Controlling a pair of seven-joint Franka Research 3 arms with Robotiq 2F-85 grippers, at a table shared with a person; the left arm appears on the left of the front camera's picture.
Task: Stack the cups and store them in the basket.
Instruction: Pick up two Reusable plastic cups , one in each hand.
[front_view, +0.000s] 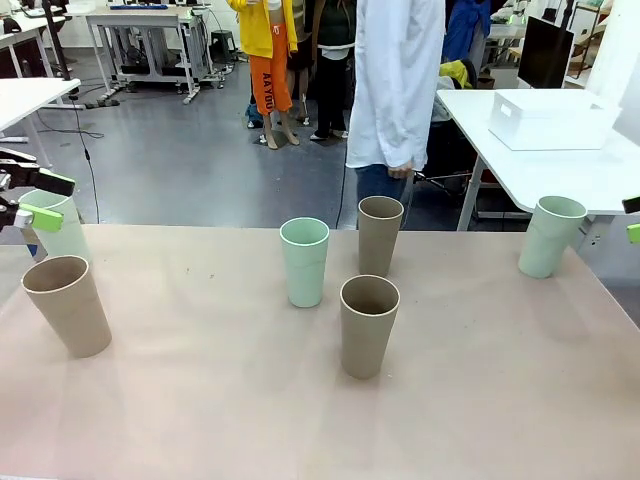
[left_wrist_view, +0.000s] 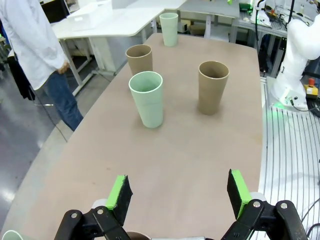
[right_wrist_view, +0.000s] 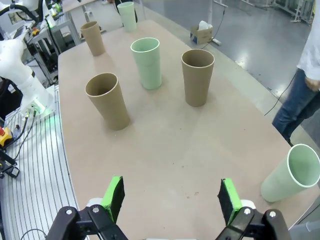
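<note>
Six cups stand upright on the brown table. In the front view a tan cup (front_view: 66, 305) is at the left with a mint cup (front_view: 60, 228) behind it, beside my open left gripper (front_view: 45, 200). In the middle are a mint cup (front_view: 304, 262) and two tan cups (front_view: 380, 235) (front_view: 369, 325). Another mint cup (front_view: 550, 236) stands at the right, near my right gripper (front_view: 632, 218) at the picture's edge. The left gripper (left_wrist_view: 180, 194) and the right gripper (right_wrist_view: 171, 199) both hang open above bare tabletop, holding nothing. The white basket (front_view: 553, 120) sits on a separate white table at the back right.
A person in a white coat (front_view: 395, 80) stands at the far side of the table, hands down. The white table (front_view: 600, 170) with the basket lies across a gap from the brown table (front_view: 200, 400). The other arm's base (left_wrist_view: 295, 60) stands beside the table.
</note>
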